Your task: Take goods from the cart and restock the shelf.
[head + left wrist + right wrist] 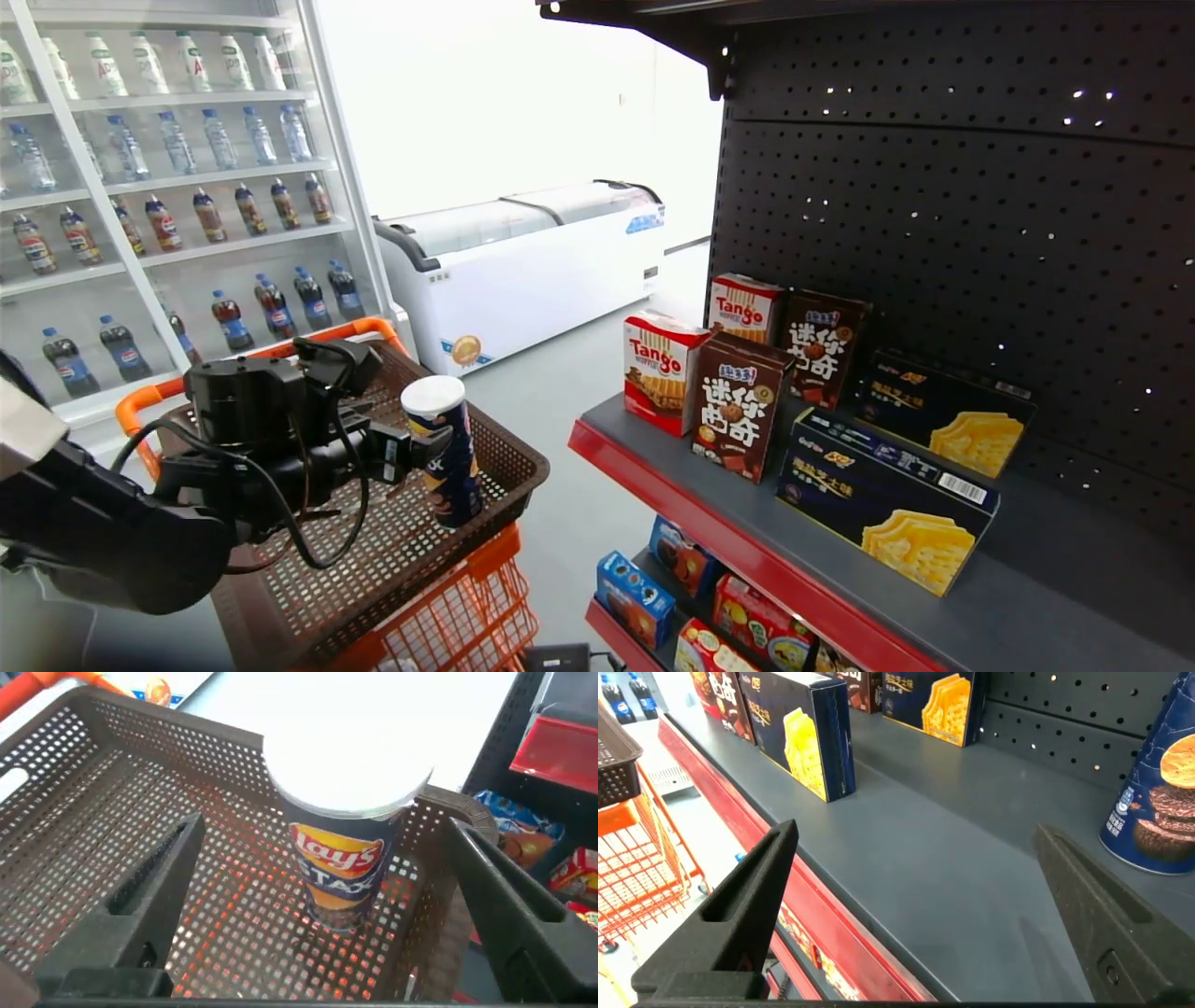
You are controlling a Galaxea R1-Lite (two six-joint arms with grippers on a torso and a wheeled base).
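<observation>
Chip canister (446, 457) stands upright in the cart basket (519, 459), between the left gripper's (322, 840) spread, released fingers (154, 873). Probably light, stiff and slick: pinch it mid-body, gently, below the lid.

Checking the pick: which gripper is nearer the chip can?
Left. The left gripper straddles the chip can in the cart; the right gripper is over the shelf, away.

Basket (509, 471) perforated matt plastic; can (450, 457) glossy, smooth; shelf (1027, 607) matt grey metal
</observation>
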